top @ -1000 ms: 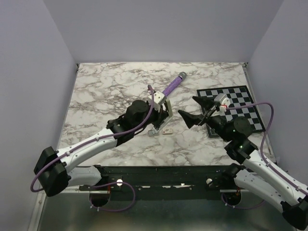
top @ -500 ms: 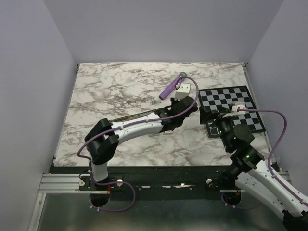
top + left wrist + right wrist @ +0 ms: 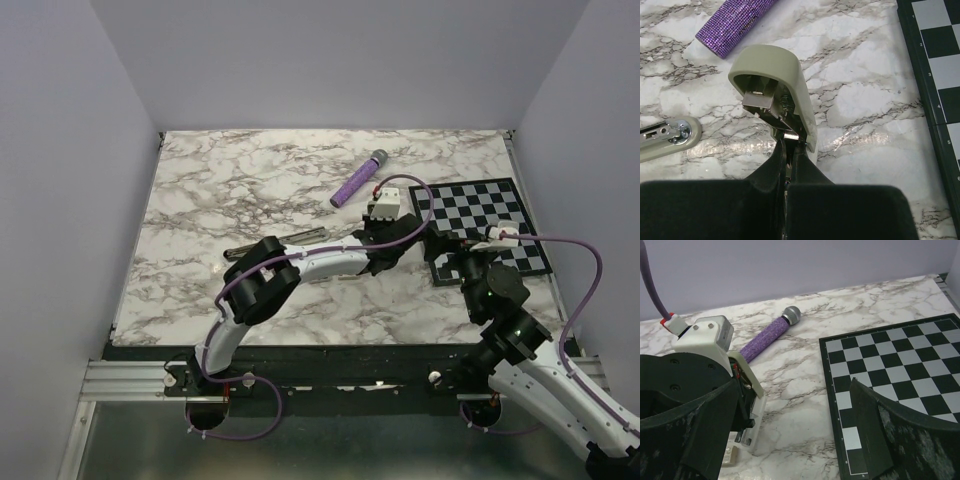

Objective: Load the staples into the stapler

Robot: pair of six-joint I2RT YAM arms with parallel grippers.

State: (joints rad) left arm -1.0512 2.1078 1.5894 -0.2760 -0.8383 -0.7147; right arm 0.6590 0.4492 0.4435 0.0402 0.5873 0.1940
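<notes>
My left gripper (image 3: 790,142) is shut on the beige stapler's (image 3: 775,60) raised top cover, whose metal inner parts face the camera. The stapler's other rounded end with its metal rail (image 3: 667,137) lies flat on the marble at the left; from above it shows as a thin dark rail (image 3: 278,240). My left gripper (image 3: 385,243) is just left of the chessboard. My right gripper (image 3: 790,440) is open and empty, beside the left gripper and over the board's left edge (image 3: 447,252). A small cream staple box (image 3: 731,455) lies by the left gripper. The grey staple block is out of sight.
A purple glitter cylinder with a grey tip (image 3: 357,178) lies behind the grippers on the marble table (image 3: 200,200). A black-and-white chessboard (image 3: 490,215) lies at the right. Lilac walls close in the table on three sides.
My left arm has swung right from mid-table to beside the chessboard, still holding the stapler's cover. My right gripper has drawn back right over the board's edge.
</notes>
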